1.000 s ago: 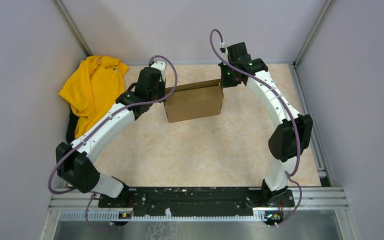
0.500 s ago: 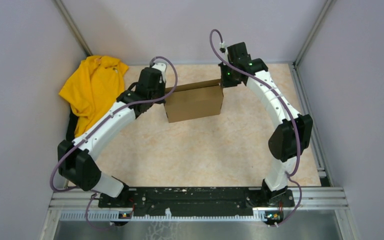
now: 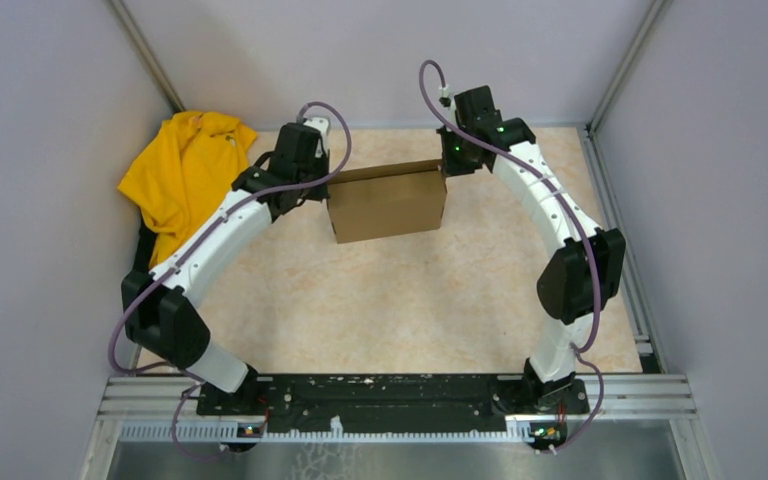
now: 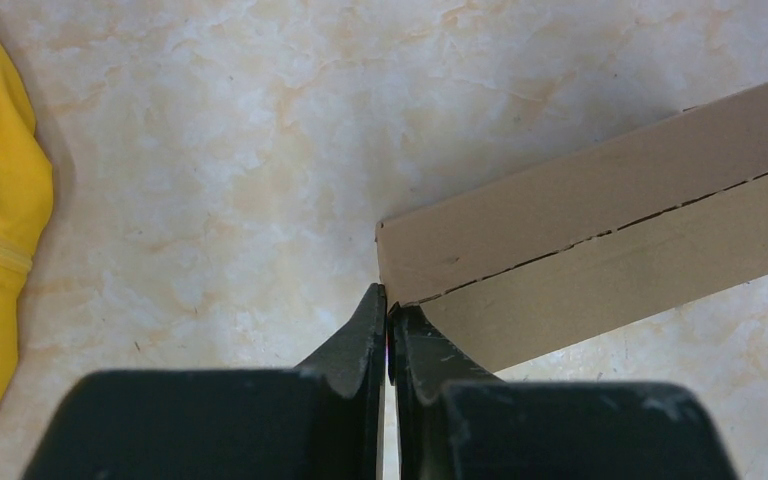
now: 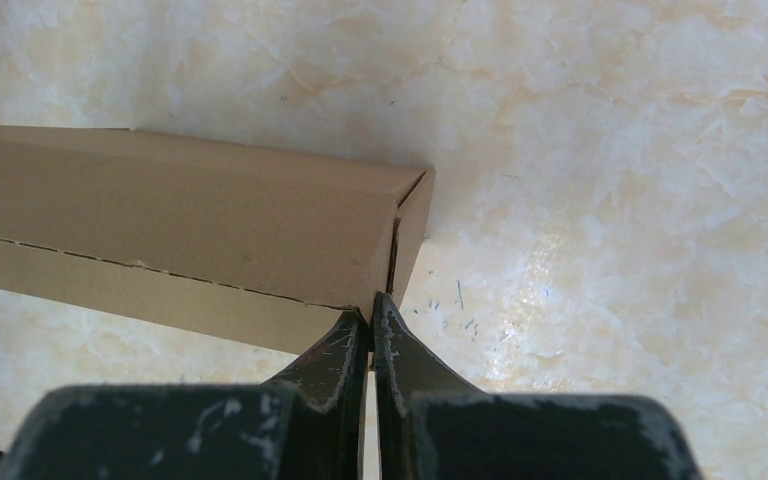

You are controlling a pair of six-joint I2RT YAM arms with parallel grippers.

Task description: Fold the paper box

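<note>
My left hand [image 4: 388, 312] and my right hand [image 5: 371, 312] are each pinched shut on an end corner of the paper box [image 3: 387, 205], which stretches between them, right at my fingertips.

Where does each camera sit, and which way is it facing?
Top external: above, behind the bases, looking down at the table, paper box, left arm, right arm.
Left wrist: on the left arm, looking down past its fingers at the box's left end.
Right wrist: likewise, its fingers at the right end.
Shared: all show the box.
</note>
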